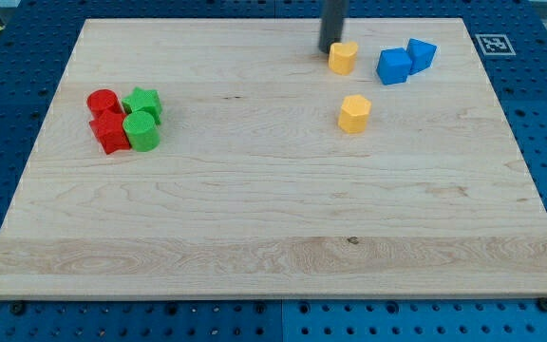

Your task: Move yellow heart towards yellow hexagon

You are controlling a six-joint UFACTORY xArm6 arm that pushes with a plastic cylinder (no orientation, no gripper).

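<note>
Rod enters from the view's top; my tip (pixel 331 49) sits on the wooden board (pixel 273 237), at roughly 10 o'clock of the yellow heart (pixel 343 57), just beside it and seemingly touching its upper-left edge. No jaws on this rig: a plain dark rod, so nothing to open or close, nothing held; it only bears against the heart's side, if at all.

Yellow heart: near the board's top edge, right of centre. Yellow hexagon (pixel 354 113) lies at about 6 o'clock from the heart, apart from it, bare board between.

At 3 o'clock of the heart, near but not touching: two blue blocks, a blue cube (pixel 394 66) and a second blue block (pixel 421 54) pressed against it at its 2 o'clock; shape of the second unclear.

Far to 9 o'clock, well apart: a tight cluster. Red cylinder (pixel 103 102), red block (pixel 110 132) below it, green star (pixel 143 101), green cylinder (pixel 141 130). All four packed together, touching.
</note>
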